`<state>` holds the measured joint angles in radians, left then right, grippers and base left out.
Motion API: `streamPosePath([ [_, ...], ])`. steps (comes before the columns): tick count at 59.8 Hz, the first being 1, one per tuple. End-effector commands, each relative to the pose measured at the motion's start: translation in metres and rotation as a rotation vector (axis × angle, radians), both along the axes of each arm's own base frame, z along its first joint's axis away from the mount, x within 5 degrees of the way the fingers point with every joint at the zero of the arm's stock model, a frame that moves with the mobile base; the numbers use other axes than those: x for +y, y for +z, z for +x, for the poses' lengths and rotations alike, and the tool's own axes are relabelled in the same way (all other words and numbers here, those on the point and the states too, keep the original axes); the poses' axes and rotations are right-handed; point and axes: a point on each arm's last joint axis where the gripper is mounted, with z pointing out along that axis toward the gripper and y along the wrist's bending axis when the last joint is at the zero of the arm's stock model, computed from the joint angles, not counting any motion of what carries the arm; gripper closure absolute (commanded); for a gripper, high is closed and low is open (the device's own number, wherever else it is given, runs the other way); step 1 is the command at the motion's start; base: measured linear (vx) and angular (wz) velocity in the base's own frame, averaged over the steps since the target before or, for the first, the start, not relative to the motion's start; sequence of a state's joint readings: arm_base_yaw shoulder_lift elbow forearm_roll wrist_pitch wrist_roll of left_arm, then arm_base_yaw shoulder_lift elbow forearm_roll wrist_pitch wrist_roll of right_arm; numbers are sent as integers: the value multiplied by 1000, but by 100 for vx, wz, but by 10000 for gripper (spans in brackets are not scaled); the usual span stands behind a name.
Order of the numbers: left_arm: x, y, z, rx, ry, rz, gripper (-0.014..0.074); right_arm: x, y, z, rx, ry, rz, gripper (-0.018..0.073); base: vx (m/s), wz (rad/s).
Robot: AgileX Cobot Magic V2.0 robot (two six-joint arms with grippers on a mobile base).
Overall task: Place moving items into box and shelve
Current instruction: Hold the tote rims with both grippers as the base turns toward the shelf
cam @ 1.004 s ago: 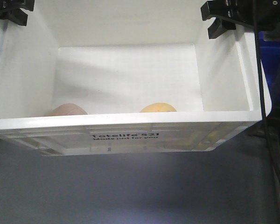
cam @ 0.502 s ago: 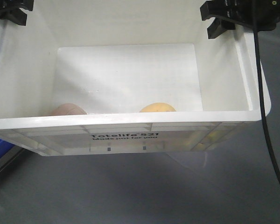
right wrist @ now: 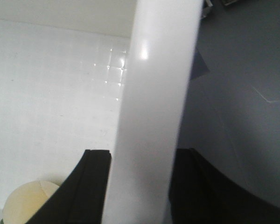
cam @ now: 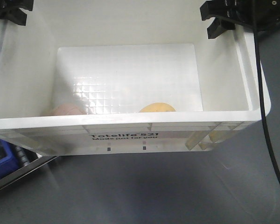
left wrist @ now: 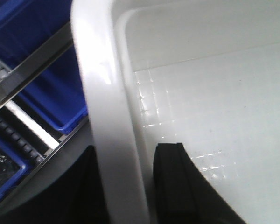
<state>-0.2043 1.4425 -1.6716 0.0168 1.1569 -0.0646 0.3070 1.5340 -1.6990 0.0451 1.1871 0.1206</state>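
While L gripper pinches box left wall, 1 finger in, 1 out | blue bin low left, past box corner | pink-brown lump in box, left, by printed wall | yellow lump in box, mid, same wall, apart from pink | R gripper pinches right wall, same way

There was one box, two moving items (pinkish lump, yellow lump), and two end effectors: left end effector, right end effector.
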Motion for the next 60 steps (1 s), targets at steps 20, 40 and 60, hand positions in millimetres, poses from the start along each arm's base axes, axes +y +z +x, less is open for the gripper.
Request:
streamPosePath([
  [20, 3, 34, -13, -190, -7, -18, 603, -8, 31, -7, -174, -35, 30, 564, 17, 71],
  [40, 3, 34, -13, -190, -7, -18, 603, -8, 31, -7, -175, -35, 30, 564, 17, 69],
  [60, 3, 34, -13, -190, -7, -18, 603, -8, 31, -7, -174, -35, 30, 564, 16, 70],
])
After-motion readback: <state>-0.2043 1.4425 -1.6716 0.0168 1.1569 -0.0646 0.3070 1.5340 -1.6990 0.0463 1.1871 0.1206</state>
